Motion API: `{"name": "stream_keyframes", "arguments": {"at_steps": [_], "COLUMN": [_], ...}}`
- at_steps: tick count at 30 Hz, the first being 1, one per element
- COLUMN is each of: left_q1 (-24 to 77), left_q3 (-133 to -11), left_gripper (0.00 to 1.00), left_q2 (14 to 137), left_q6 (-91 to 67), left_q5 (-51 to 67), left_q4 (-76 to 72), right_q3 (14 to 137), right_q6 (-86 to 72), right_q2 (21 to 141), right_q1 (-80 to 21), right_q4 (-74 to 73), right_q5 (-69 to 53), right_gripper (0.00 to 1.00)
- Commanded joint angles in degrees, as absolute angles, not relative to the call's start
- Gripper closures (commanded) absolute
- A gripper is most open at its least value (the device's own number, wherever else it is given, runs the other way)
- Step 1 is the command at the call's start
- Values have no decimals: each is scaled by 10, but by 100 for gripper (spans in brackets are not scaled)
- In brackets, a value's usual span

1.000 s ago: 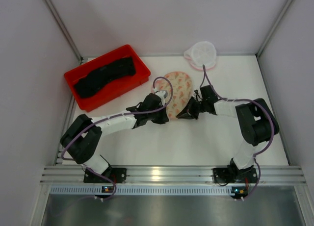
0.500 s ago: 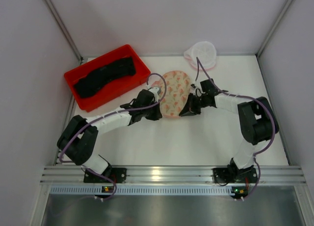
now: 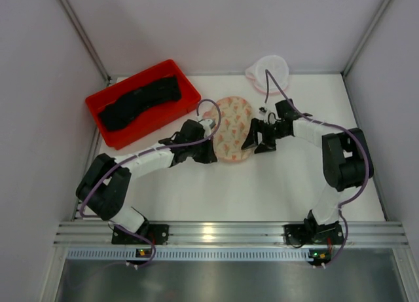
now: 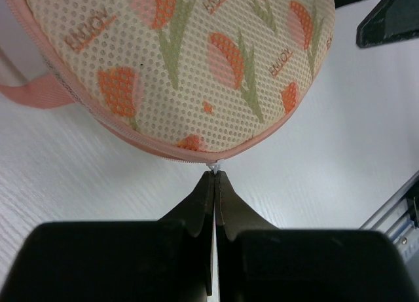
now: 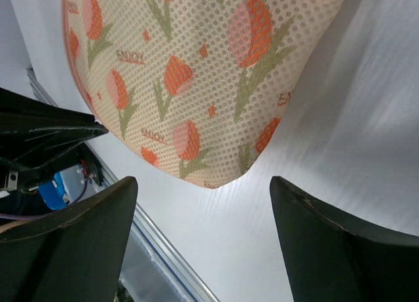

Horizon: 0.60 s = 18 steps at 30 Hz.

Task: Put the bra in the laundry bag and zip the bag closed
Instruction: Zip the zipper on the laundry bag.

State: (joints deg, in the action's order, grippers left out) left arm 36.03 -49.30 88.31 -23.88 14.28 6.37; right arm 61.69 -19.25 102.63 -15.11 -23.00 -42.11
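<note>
The black bra (image 3: 137,100) lies in a red tray (image 3: 141,134) at the back left. The white mesh laundry bag (image 3: 270,73) with pink edging lies at the back right, away from both grippers. My left gripper (image 3: 214,146) (image 4: 215,175) is shut on a small white zip pull (image 4: 213,166) at the pink edge of a peach oval patterned piece (image 3: 232,126) (image 4: 196,59) lying mid-table. My right gripper (image 3: 255,143) (image 5: 203,187) is open wide and empty, its fingers either side of that piece's (image 5: 196,73) right edge without touching it.
White walls enclose the table on the left, back and right. A pink strap loop (image 4: 33,92) hangs off the peach piece. The aluminium rail (image 3: 216,233) runs along the near edge.
My right gripper has opened and drawn back a little from the peach piece's right edge. My left gripper stays shut at the piece's left edge and has shifted slightly.
</note>
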Motion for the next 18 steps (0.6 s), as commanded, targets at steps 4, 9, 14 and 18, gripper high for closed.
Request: {"name": "stream_keyframes", "arguments": {"at_steps": [4,9,14,18], "left_q1": [358,358,356,355], "left_q3": [-516,-536,-550,-566], "left_gripper": [100,100,100,100], "left_q2": [889,907,919,934], "left_q6": [-247,-246,-236,-251], "left_q5": [210,236,250,275], "left_q4": [75,101,102,102], "right_q3": [676,671,610,556], "right_q6": [-13,199,346,393], "right_q2": [927,827,745,716], "right_q1": [-122,-140,-190,-292], "right_q4": [-321,-330,-254,-175], "right_q5": [-390,-325,-250,-200], "right_gripper": [18,26,28,29]}}
